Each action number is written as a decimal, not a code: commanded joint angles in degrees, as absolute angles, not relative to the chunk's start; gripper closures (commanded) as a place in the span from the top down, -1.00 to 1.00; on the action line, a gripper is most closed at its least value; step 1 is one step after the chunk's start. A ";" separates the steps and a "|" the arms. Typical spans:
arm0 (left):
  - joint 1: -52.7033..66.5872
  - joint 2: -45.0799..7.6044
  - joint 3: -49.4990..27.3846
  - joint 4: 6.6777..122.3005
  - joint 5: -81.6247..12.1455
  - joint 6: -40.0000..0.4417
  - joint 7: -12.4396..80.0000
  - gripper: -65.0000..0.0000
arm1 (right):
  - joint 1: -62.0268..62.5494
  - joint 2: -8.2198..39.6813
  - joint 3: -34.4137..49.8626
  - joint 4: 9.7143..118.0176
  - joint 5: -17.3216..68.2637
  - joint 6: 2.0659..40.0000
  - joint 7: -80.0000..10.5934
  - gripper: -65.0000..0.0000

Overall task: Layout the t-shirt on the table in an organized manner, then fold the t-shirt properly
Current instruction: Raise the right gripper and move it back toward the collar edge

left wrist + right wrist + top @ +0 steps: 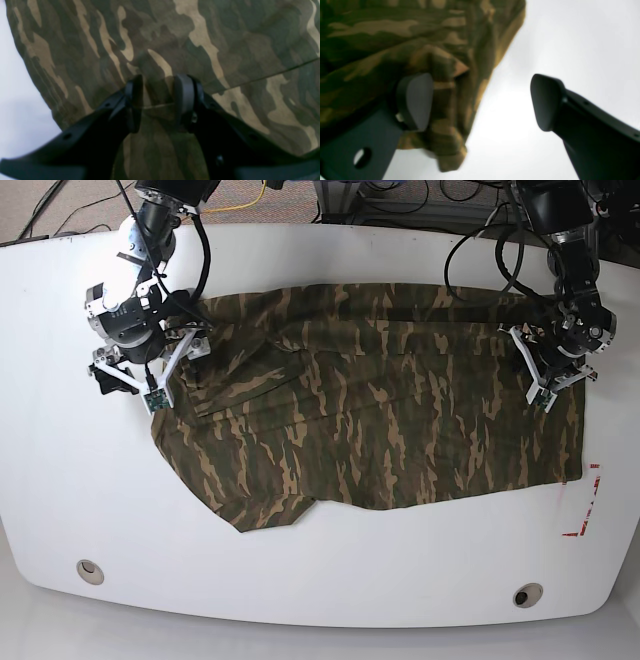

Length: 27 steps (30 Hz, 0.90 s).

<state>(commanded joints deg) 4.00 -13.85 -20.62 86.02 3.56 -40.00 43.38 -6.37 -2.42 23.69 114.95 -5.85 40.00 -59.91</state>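
Over on the left of the base view, the right gripper sits at the left edge of the t-shirt, right where camouflage meets white table. From up here you can't judge its jaws. The right wrist camera settles it: the jaws stand wide apart, one finger lying against a bunched fold of the t-shirt, the other out over bare table with a clear gap between them. Released, gripping nothing.

Moving across the middle, the shirt lies spread lengthwise over the table's center, mostly flat, with creases and a doubled-over flap in its left half and a pointed corner jutting toward the near-left. Only the base view gives that whole outline, plus two round holes near the near edge and red tape at the near-right, just beyond the shirt's corner.

On the right, the left gripper is set down on the shirt's right end, well apart from its partner. The left wrist camera goes in close: the left gripper has its jaws drawn close together, pressed onto the t-shirt with a narrow strip of fabric and a seam edge between the pads. Whether they truly pinch that cloth, I can't tell. A sliver of table shows at that view's left.
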 joint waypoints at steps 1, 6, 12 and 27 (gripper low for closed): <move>4.00 -13.85 -20.62 86.02 3.56 -40.00 43.38 -0.40 | -6.81 -2.86 23.60 114.86 -5.32 40.00 -59.91 0.82; 4.00 -13.85 -20.62 86.02 3.56 -40.00 43.38 -0.40 | -8.92 -3.21 22.55 114.86 -1.01 40.00 -59.91 0.81; 4.00 -13.85 -20.62 86.02 3.56 -40.00 43.38 -0.40 | -9.45 -3.30 22.90 113.45 -0.13 40.00 -59.91 0.55; 4.18 -13.85 -20.62 86.02 3.56 -40.00 43.38 -0.40 | -10.51 -1.63 22.64 111.34 -0.13 40.00 -59.74 -0.87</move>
<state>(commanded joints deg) 4.18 -13.85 -20.62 86.02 3.56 -40.00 43.38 -10.51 -1.63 22.64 111.34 -0.13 40.00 -59.74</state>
